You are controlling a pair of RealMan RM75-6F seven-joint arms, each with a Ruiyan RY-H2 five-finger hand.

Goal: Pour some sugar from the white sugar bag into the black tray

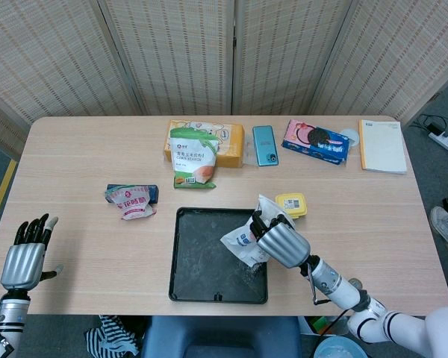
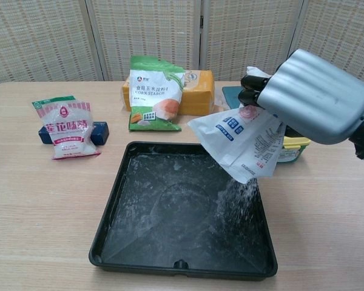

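Fingers [image 2: 255, 90] of the right hand [image 2: 312, 97] are clamped on the white sugar bag [image 2: 242, 142], which hangs tilted mouth-down over the right side of the black tray [image 2: 109, 224]; a thin stream of sugar [image 2: 239, 194] falls from its lower corner onto the tray floor, where a pale dusting already lies. The left hand [image 1: 26, 253] hovers over the near left table edge, holding nothing, fingers straight and slightly apart. Beyond the tray stand a corn starch bag [image 2: 155, 91], an orange box [image 2: 197, 91] and a small pink-labelled packet [image 2: 67, 127]; a yellow-lidded tub [image 1: 290, 204] sits just beside the tray's far right corner. The stream lands close to the right rim, so tipping further or drifting rightwards could scatter sugar onto the table, and a soft bag may slump and dump too much at once
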